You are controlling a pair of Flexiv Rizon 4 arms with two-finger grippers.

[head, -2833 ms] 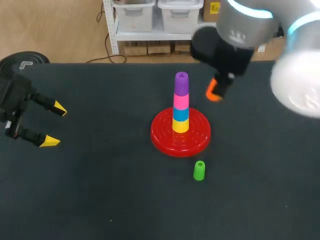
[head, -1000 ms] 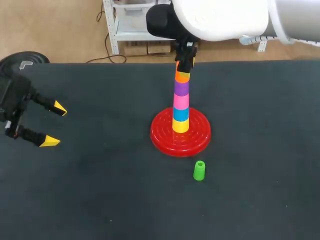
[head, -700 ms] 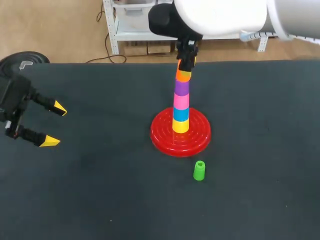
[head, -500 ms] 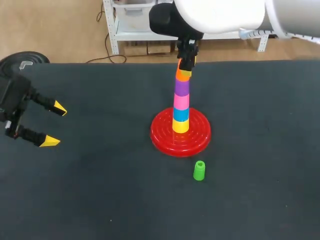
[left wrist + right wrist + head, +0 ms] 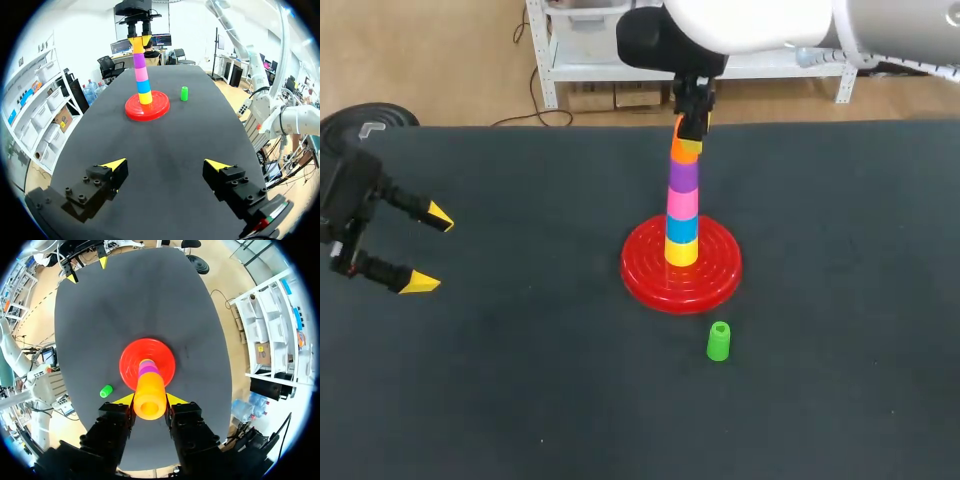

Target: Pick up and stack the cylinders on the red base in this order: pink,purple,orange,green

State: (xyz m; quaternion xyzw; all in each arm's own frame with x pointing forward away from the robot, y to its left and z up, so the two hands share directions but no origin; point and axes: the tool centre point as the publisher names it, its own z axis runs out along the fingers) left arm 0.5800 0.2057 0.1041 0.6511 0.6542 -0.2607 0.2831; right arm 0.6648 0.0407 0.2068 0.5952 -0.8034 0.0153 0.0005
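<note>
The red base [image 5: 710, 285] carries a stack of yellow, blue, pink [image 5: 681, 203] and purple [image 5: 683, 176] cylinders. On top of the purple one sits the orange cylinder [image 5: 685, 151], and my right gripper [image 5: 691, 118] comes down from above, shut on it. The right wrist view shows the orange cylinder [image 5: 150, 396] pressed between both fingers of that gripper [image 5: 150, 401], with the red base [image 5: 130, 360] under it. The green cylinder [image 5: 718, 341] stands alone in front of the base. My left gripper [image 5: 429, 250] hangs open at the table's left side, holding nothing.
In the left wrist view the stack's pink cylinder [image 5: 141, 74], the red base [image 5: 156, 107] and the green cylinder [image 5: 184, 93] lie far ahead of the open left gripper [image 5: 166, 165]. A black round disc [image 5: 365, 117] sits at the table's far left corner.
My right arm has carried the orange cylinder from the right of the stack onto the top of the purple one; over the last second it barely shifted. The left arm stayed put.
</note>
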